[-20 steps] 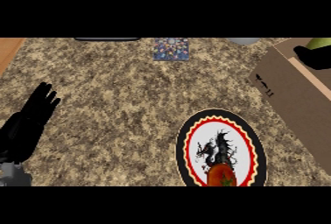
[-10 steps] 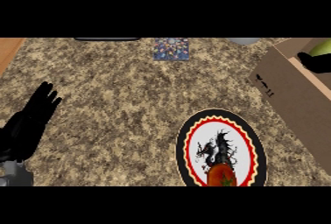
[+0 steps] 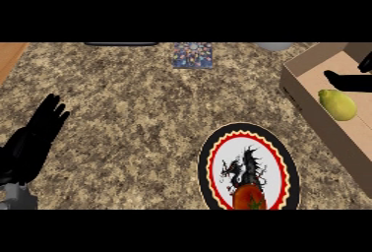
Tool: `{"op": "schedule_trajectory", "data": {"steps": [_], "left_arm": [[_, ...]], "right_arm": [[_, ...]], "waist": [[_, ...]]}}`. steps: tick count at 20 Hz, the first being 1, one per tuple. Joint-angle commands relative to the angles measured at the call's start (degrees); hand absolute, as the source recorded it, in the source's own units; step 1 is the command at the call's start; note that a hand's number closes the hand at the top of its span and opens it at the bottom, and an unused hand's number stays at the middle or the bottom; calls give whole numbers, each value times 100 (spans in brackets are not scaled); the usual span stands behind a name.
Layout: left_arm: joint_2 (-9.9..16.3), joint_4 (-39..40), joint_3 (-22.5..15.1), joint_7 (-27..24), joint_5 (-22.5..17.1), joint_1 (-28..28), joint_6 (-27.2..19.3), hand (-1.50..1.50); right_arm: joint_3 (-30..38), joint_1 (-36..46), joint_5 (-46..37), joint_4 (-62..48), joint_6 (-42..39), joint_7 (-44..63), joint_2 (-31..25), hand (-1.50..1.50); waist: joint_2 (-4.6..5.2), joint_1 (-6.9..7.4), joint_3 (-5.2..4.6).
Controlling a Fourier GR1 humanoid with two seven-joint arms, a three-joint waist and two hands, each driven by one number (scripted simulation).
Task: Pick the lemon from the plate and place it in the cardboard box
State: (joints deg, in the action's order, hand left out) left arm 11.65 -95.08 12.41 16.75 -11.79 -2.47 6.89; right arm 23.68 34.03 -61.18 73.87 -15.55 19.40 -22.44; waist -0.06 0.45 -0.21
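Observation:
The yellow-green lemon (image 3: 336, 104) lies inside the cardboard box (image 3: 312, 112) at the right edge of the counter. My right hand (image 3: 352, 81) hovers just beyond the lemon over the box, open, with a small gap between them. The round plate (image 3: 208, 162) has a black rim, a red and yellow ring and a dragon print, and sits at the lower middle. It holds a red tomato (image 3: 250, 197) at its near side. My left hand (image 3: 33, 142) rests open at the left edge, fingers pointing up.
A blue patterned square (image 3: 193, 54) lies at the counter's far edge. A grey round object (image 3: 273, 46) and a dark bar (image 3: 120, 44) are also back there. A wooden strip (image 3: 10, 56) borders the far left corner.
My right hand came down into the box with the lemon and let it go; the lemon now lies on the box floor. The left hand has stayed where it was.

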Motion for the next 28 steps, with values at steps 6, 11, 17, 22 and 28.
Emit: {"op": "schedule_trajectory", "data": {"steps": [6, 11, 17, 22, 28], "left_arm": [[83, -336, 168, 186, -102, 127, 0, 0], [-132, -174, -53, 25, 77, 150, -78, 0], [17, 355, 121, -176, 103, -188, -33, 0], [-109, 40, 82, -245, 4, 198, 71, 0], [14, 39, 124, 23, 30, -56, 6, 0]], "right_arm": [[114, -466, 633, -618, 442, -978, -8, -150], [1145, 30, 1608, -183, 1213, -928, 339, -150], [2007, -112, 2631, -97, 1656, -1287, 420, -150], [2626, -544, 3468, 13, 850, -1091, -451, -150], [3070, -1281, 4510, 488, 100, -1014, -744, -150]], "waist": [[6, -11, 23], [-7, -41, 30], [22, -105, 25], [0, -71, 21], [-6, -93, 21]]}}
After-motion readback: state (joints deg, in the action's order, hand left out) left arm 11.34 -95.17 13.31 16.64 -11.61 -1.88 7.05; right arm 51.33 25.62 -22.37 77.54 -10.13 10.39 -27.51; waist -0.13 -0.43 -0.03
